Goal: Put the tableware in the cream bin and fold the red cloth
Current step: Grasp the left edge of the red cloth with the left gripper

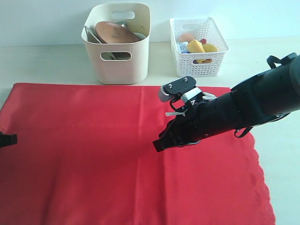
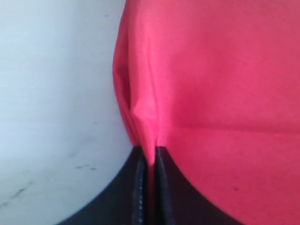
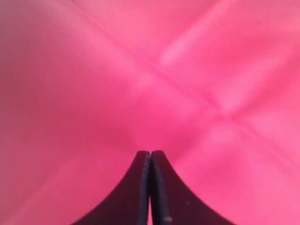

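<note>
Red cloth (image 1: 84, 159) lies flat, left tool (image 2: 149, 157) clamps its edge for the fold, I guess; right tool (image 3: 150, 157) sits closed, empty, mid-cloth.

The right gripper (image 3: 150, 155) shows as 2 dark fingers (image 3: 133, 197) pressed flat together, with only a thin slit between them lower down. The red cloth (image 3: 93, 84) fills everything around and beyond them, out of focus. Paler crease bands slant across the fabric and cross beyond the fingertips. Whether the tips touch the cloth cannot be told.
</note>
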Robot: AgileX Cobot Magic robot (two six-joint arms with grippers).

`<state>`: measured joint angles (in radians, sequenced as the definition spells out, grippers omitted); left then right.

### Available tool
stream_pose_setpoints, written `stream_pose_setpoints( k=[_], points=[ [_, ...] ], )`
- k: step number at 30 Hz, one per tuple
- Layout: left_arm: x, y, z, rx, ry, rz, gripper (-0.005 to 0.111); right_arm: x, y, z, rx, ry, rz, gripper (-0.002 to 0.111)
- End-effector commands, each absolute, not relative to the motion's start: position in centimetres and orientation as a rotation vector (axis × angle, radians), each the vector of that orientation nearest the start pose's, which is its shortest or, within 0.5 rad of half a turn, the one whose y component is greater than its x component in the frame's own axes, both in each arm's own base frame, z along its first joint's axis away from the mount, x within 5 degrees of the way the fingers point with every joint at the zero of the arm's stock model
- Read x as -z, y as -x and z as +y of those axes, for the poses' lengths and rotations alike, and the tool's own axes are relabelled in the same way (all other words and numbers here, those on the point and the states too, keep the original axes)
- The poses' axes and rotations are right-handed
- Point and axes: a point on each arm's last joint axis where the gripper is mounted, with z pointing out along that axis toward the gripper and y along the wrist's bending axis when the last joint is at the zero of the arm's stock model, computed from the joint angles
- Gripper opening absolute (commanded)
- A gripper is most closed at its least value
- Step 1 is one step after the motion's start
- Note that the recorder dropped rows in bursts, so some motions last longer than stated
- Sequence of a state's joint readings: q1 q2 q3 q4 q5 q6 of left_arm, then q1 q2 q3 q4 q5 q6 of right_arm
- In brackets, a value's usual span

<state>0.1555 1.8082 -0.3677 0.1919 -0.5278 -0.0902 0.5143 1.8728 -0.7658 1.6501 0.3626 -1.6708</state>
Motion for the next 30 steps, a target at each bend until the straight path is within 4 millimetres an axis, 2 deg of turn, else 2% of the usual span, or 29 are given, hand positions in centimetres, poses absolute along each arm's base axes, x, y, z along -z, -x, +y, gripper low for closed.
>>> stream_pose_setpoints(
  k=[1,4,10,13,19,25,30],
  points=[
    [-7.6,-23.4,4.7,-0.035,0.162,2.480,0.001,-10.7,-26.0,18.4,-0.635,0.820,2.466,0.000],
    [-8.1,-23.5,4.5,-0.027,0.146,2.463,0.001,-10.4,-26.0,18.3,-0.627,0.828,2.473,0.000],
    [-10.9,-23.3,3.2,0.022,0.120,2.432,0.001,-7.6,-26.6,17.7,-0.486,0.800,2.567,0.000],
    [-13.4,-23.2,1.9,0.034,0.074,2.361,0.001,-7.7,-26.8,17.9,-0.513,0.794,2.565,0.000],
    [-19.0,-22.1,-2.5,0.133,-0.103,2.159,0.001,-7.9,-26.8,18.0,-0.518,0.797,2.556,0.000],
    [-23.5,-20.9,-8.2,0.236,-0.352,2.128,0.001,-10.7,-26.7,18.5,-0.604,0.789,2.470,0.000],
    [-25.6,-20.4,-13.2,0.355,-0.530,2.097,0.001,-15.0,-27.3,17.5,-0.458,0.730,2.347,0.000]
  ],
)
